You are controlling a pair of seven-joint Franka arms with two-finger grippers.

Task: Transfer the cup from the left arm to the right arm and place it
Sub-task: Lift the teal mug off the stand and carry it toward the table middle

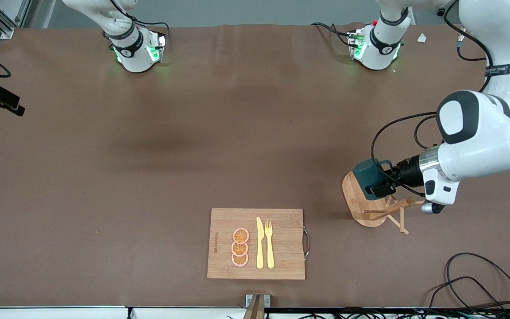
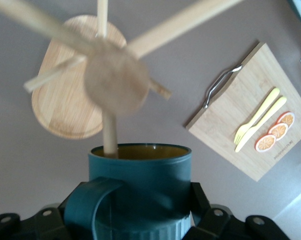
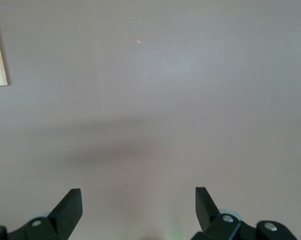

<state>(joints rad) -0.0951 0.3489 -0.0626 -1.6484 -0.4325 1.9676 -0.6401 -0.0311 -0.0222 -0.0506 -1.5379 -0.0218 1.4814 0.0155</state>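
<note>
the brown table (image 1: 148, 177) fills the scene, with both arm bases along its edge farthest from the front camera. the left arm (image 1: 481, 133) bends down over its own end of the table; the right arm waits, its base (image 1: 135, 48) and gripper fingers showing in the front view. a wooden cutting board (image 1: 257, 243) with a metal handle lies near the front camera, about midway between the two ends. toward the left arm's end stands a wooden mug tree (image 1: 363, 201), an oval base with a post and pegs. the left gripper (image 1: 381, 181) is over that stand, its fingers (image 2: 200, 200) clamped on the cup (image 2: 140, 190), a dark teal mug with an ochre inside; the cup lies tipped on its side, a peg reaching into its mouth, its loop handle toward the wrist camera. the right gripper (image 3: 138, 202) hangs above bare table, fingers spread wide, gripping nothing. on the board lie a yellow knife (image 1: 260, 243) and a yellow fork (image 1: 269, 244) side by side, and beside them three orange slices (image 1: 240, 247) in a row.
</note>
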